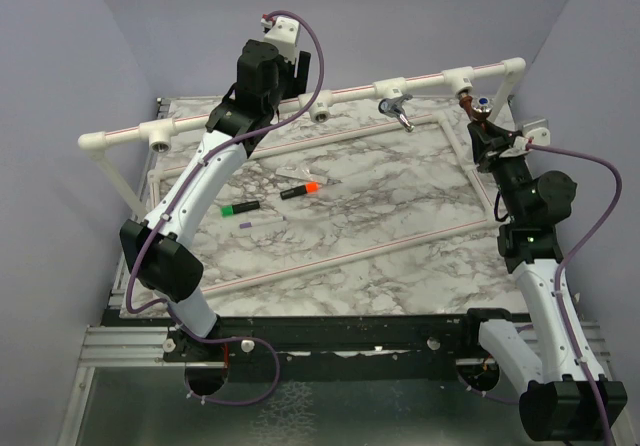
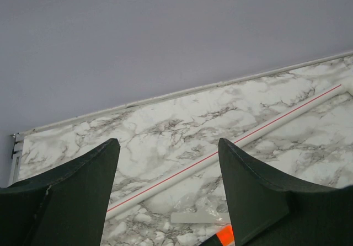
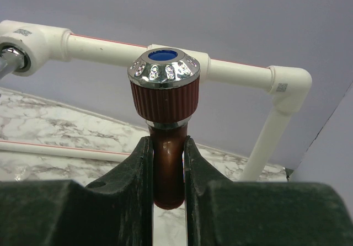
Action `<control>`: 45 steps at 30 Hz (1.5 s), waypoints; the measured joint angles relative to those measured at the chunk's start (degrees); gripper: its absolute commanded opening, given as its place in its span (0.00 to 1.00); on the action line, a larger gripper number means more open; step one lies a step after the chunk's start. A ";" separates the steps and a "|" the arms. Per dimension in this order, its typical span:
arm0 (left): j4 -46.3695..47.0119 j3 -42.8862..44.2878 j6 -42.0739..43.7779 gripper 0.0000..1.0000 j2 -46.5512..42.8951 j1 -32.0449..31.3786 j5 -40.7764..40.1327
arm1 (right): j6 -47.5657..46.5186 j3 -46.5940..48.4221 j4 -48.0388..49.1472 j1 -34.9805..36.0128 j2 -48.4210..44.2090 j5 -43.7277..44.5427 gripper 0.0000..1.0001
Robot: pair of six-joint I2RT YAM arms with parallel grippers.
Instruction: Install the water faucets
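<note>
Clamping copper faucet (image 3: 165, 105), right jaws sit near elbow (image 3: 289, 86).

Along desk (image 1: 400, 256) rear, pipe (image 1: 350, 90); at mid-pipe, middle faucet (image 1: 398, 111); at pipe's right end, right faucet (image 3: 164, 97), in right tool (image 3: 166, 146); mid-desk, pens (image 1: 240, 208).

Left arm (image 1: 190, 181), right arm (image 1: 545, 296): white links, black joint housings. Purple cable (image 1: 318, 61) loops along each. White camera mount (image 1: 283, 32) at left wrist. Left gripper (image 2: 168, 146) fingers (image 2: 71, 196): dark, matte, wedge-shaped, tapering to blunt tips.
</note>
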 measured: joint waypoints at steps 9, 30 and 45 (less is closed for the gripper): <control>0.00 0.00 0.20 0.74 0.00 0.00 -0.28 | -1.01 0.00 0.37 -0.55 0.76 0.50 0.01; 0.02 0.00 0.33 0.74 0.00 0.00 -0.42 | -1.16 0.00 2.82 -1.14 2.01 -1.97 0.01; 0.02 0.00 0.33 0.75 0.00 0.00 -0.42 | -0.90 -1.25 5.55 -1.14 2.56 -2.25 0.00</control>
